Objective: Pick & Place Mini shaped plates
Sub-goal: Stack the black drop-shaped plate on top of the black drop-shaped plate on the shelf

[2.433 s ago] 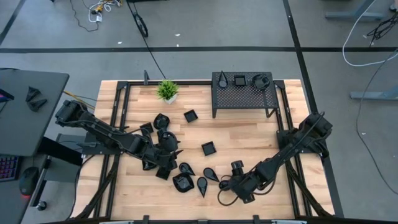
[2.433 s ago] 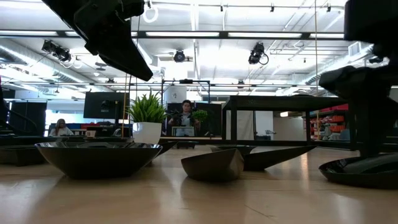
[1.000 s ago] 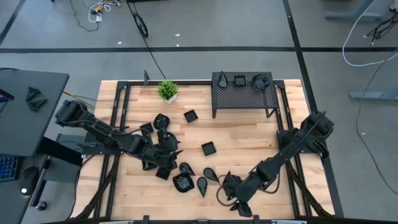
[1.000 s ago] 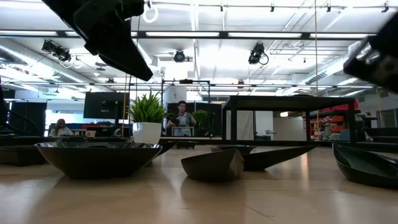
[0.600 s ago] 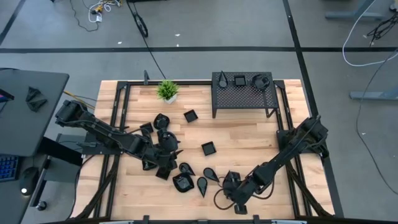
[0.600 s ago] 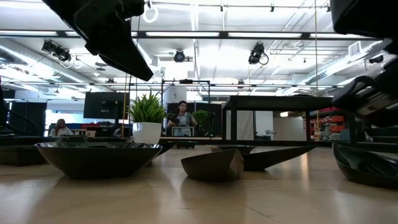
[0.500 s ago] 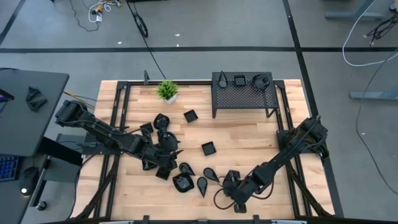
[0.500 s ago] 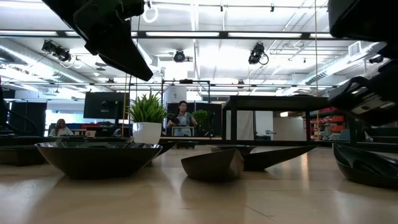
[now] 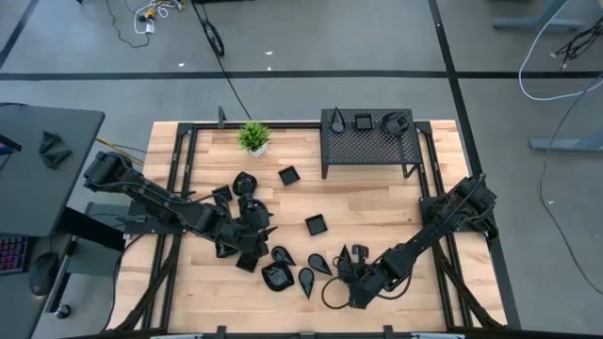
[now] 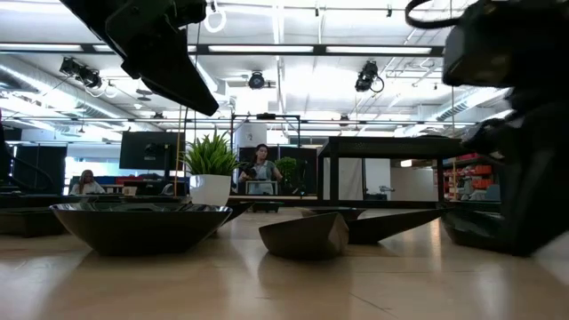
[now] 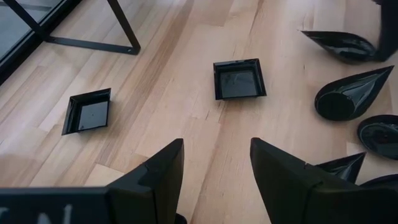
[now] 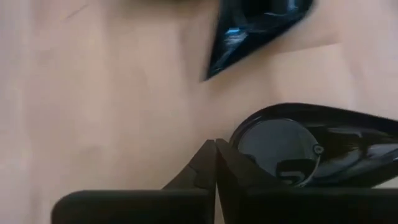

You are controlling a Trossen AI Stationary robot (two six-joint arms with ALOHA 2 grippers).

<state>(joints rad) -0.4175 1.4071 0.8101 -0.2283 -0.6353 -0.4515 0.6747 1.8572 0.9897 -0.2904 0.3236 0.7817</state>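
Note:
Several glossy black mini shaped plates lie on the wooden table: a cluster at the left, teardrop ones near the front, and square ones at mid-table. My left gripper hovers open over the cluster with nothing between its fingers. My right gripper is shut and points steeply down at the rounded end of a teardrop plate. That plate is held in my right gripper. My right gripper's fingertips are shut on the plate's rounded end, just over the table. The rim is pinched between the two fingertips. They come slanting down from the table's right.
A black perforated rack stands at the far right and carries three plates. A small potted plant stands at the far edge. Another teardrop plate lies just beyond my right fingertips. Bare wood lies between the rack and the front plates.
My right gripper has gone from the table's near edge toward the far edge and down. It has tipped more steeply downward and shut on the teardrop plate's rim.

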